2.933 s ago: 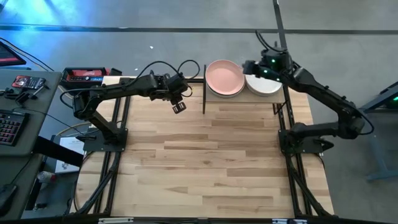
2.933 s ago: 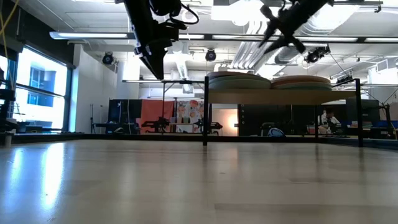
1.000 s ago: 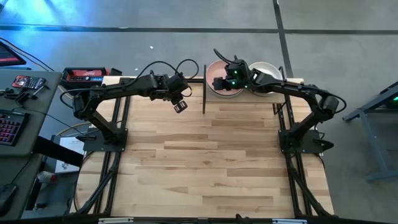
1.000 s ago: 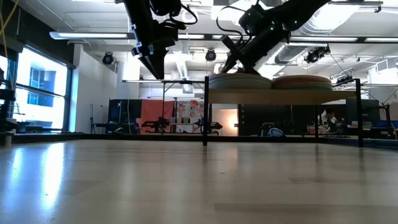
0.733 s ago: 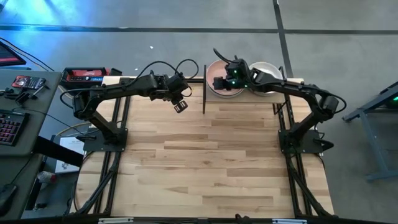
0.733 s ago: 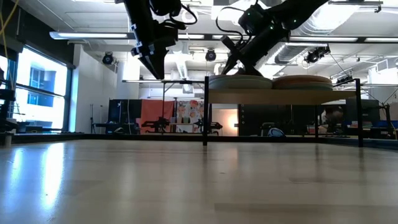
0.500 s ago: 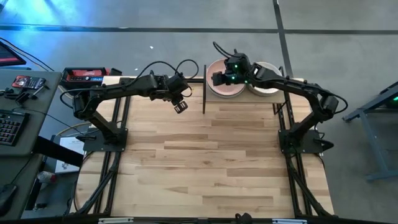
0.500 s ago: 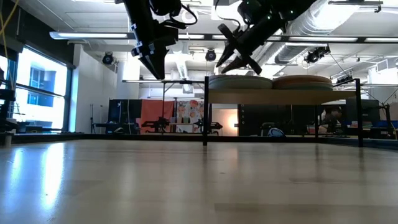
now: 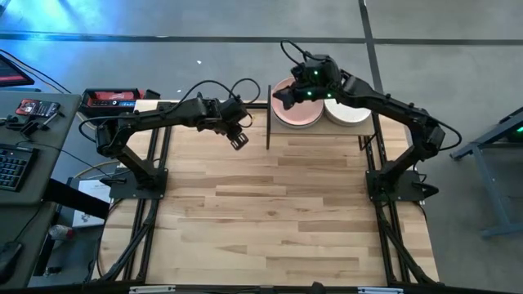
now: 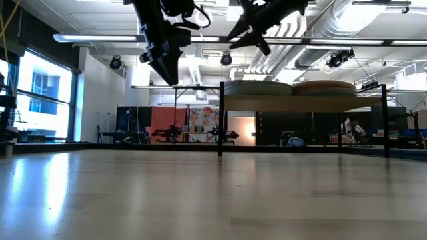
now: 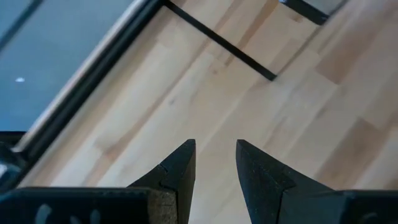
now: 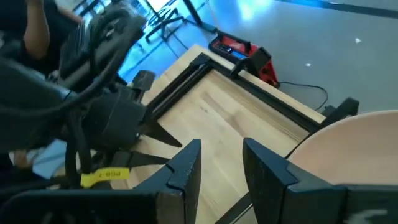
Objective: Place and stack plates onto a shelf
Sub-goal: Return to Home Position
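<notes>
Two stacks of plates stand on the shelf (image 10: 303, 103) at the table's far edge. The left stack (image 9: 297, 114) has a salmon pink plate on top, the right stack (image 9: 350, 113) a white one; the low view shows them side on, the left stack (image 10: 257, 87) and the right stack (image 10: 324, 87). My right gripper (image 9: 283, 95) hangs open, high above the pink stack's left rim, and in the low view my right gripper (image 10: 241, 35) is well clear of it. The pink plate (image 12: 348, 146) shows beside its fingers. My left gripper (image 9: 238, 140) waits open above the tabletop, left of the shelf.
The shelf's black posts (image 10: 221, 117) stand at its corners, one just right of my left gripper (image 10: 171, 75). The wooden tabletop (image 9: 278, 212) lies bare in front of the shelf. A side table with a keyboard and tools (image 9: 24, 122) stands beyond the table's left edge.
My right gripper has risen from the top of the pink stack, where it stood a second ago, and drifted toward the table's left and far edges. The plates have stayed in place.
</notes>
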Controlling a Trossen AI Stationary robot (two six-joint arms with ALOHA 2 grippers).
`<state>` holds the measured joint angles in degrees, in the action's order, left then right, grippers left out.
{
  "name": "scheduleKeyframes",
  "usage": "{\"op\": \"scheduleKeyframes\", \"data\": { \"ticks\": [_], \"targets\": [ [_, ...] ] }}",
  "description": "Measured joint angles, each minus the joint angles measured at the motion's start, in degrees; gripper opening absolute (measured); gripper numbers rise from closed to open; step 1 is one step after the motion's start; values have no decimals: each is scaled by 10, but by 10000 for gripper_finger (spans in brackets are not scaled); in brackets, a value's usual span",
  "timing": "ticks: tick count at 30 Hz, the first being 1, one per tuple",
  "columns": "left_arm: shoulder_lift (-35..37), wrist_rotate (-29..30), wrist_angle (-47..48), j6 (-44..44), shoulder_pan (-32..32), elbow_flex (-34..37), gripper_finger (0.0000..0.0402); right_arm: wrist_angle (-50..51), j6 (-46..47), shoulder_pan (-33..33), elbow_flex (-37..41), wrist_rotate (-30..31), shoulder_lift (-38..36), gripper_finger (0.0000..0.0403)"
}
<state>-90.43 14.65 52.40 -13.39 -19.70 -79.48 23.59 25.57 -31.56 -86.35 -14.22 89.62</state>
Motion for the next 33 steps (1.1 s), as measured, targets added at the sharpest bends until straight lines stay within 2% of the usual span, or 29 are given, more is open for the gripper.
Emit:
{"op": "scheduleKeyframes", "data": {
  "ticks": [11, 17, 27, 30, 33],
  "targets": [
    [5, -96, -68, 4, 28, 0, 106, 81, -55, 10, -14, 7, 0, 100],
    [34, -127, -72, 28, 52, 1, 106, 83, -51, 8, -14, 8, 0, 100],
    [118, -130, -117, 80, 106, 0, 106, 74, -51, 23, -14, -3, 0, 100],
    [152, -130, -137, 83, 126, 32, 106, 68, -37, 35, -14, -13, 0, 100],
    [204, -130, -209, 73, 148, 103, 106, 51, -12, 50, -14, -13, 0, 100]
  ]
}}
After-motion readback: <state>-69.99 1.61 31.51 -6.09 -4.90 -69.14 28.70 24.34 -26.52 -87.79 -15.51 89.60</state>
